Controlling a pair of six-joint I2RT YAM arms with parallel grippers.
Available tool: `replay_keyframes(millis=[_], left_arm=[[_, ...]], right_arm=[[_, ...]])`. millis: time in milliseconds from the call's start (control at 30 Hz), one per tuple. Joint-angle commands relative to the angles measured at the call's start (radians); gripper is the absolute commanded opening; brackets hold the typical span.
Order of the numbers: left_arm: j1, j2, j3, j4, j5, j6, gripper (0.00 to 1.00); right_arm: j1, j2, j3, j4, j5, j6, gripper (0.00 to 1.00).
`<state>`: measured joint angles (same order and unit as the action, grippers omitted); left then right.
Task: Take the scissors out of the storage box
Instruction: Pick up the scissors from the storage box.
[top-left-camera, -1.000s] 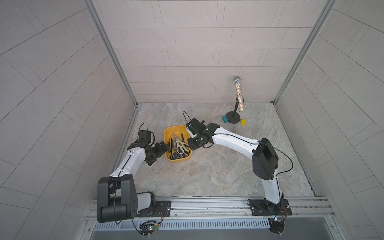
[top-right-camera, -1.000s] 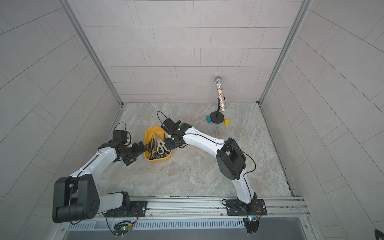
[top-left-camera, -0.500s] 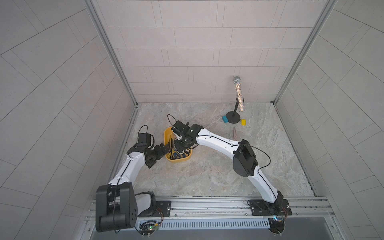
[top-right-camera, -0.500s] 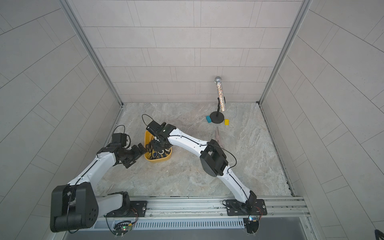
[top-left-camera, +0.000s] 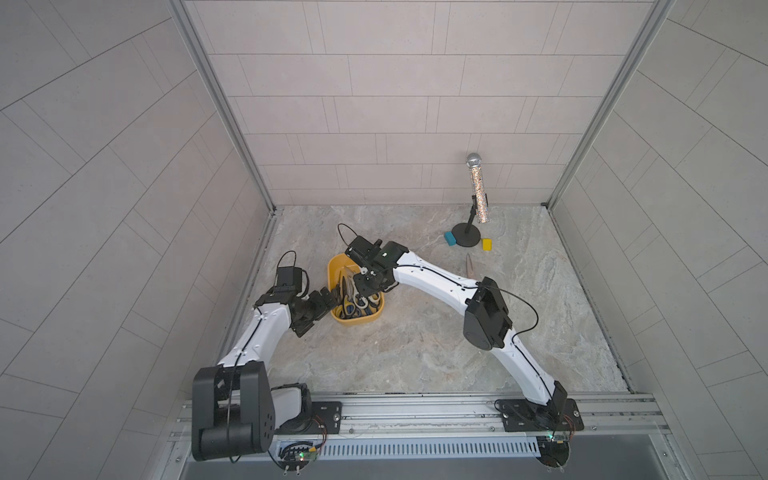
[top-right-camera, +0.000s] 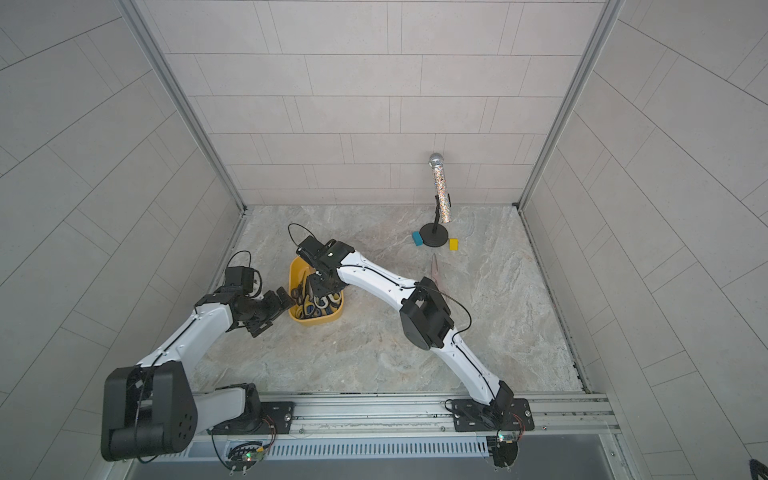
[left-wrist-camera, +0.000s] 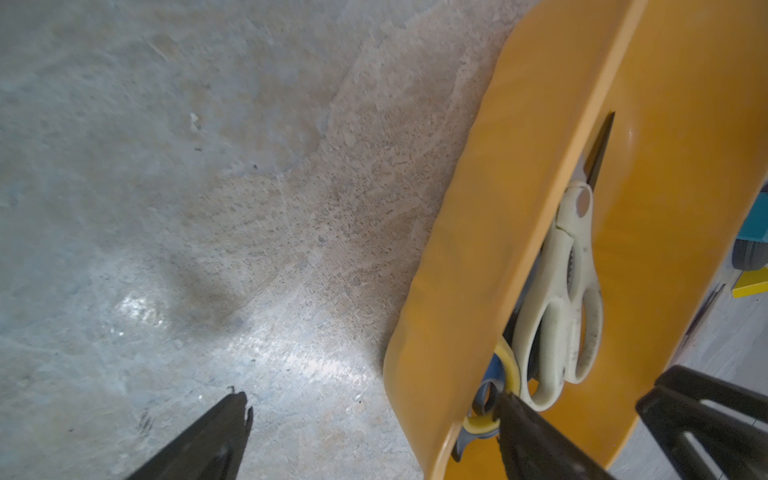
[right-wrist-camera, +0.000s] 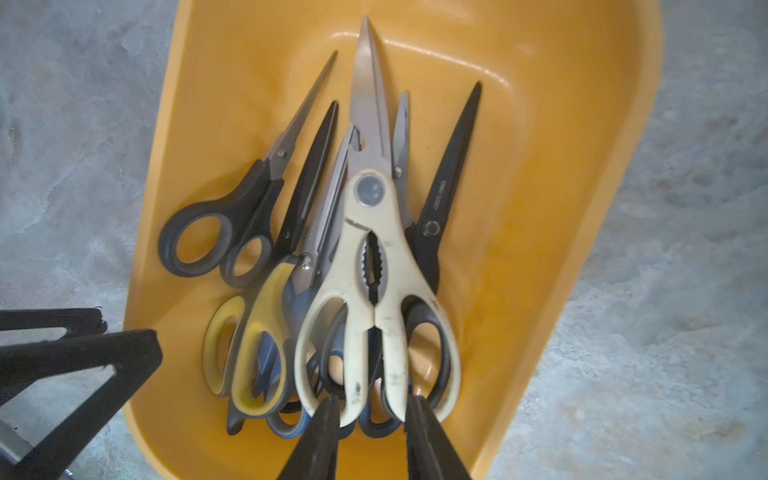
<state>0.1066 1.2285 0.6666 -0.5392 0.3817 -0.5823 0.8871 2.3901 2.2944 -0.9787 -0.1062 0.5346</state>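
Observation:
The yellow storage box (top-left-camera: 358, 322) (top-right-camera: 316, 321) sits left of centre on the table, with several scissors (top-left-camera: 353, 300) (top-right-camera: 309, 302) heaped inside. The cream shears (right-wrist-camera: 374, 257) (left-wrist-camera: 557, 291) lie on top. My right gripper (top-left-camera: 368, 286) (top-right-camera: 322, 286) (right-wrist-camera: 372, 404) reaches down into the box (right-wrist-camera: 561, 166), its fingertips inside the cream handle loops and pressed on the two inner handle bars. My left gripper (top-left-camera: 331, 301) (top-right-camera: 286, 301) (left-wrist-camera: 374, 411) is open and straddles the box's left wall (left-wrist-camera: 478, 249). Another pair of scissors (top-left-camera: 469, 266) (top-right-camera: 434, 270) lies on the table beyond the right arm.
A glittery microphone (top-left-camera: 478, 191) on a round black stand is at the back right, with a teal block (top-left-camera: 449, 238) and a small yellow block (top-left-camera: 487, 244) beside its base. Tiled walls close in the table on three sides.
My right arm swung left from beside the box to over it and lowered its fingers into the cream shears' handles, jaws narrowing. My left gripper stayed at the box's wall.

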Motion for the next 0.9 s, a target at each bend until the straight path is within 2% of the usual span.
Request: replay_keyframes(millis=[0,133,367,867], left_arm=[[0.005,0.005,0.013,-0.022,0.006,0.011,0.99],[0.004,0.003,0.051,-0.07,-0.009,0.019,0.99],[0.003,-0.012,0.061,-0.116,-0.032,0.027,0.98],[0.003,-0.007,0.08,-0.16,-0.053,0.047,0.98]], right_arm=[[-0.013,0.026,0.014,-0.037,-0.004,-0.055,0.32],[-0.014,0.034,0.025,-0.028,-0.029,-0.058,0.33],[-0.014,0.066,0.041,-0.015,-0.049,-0.044,0.48],[-0.002,0.128,0.054,0.014,-0.049,-0.015,0.46]])
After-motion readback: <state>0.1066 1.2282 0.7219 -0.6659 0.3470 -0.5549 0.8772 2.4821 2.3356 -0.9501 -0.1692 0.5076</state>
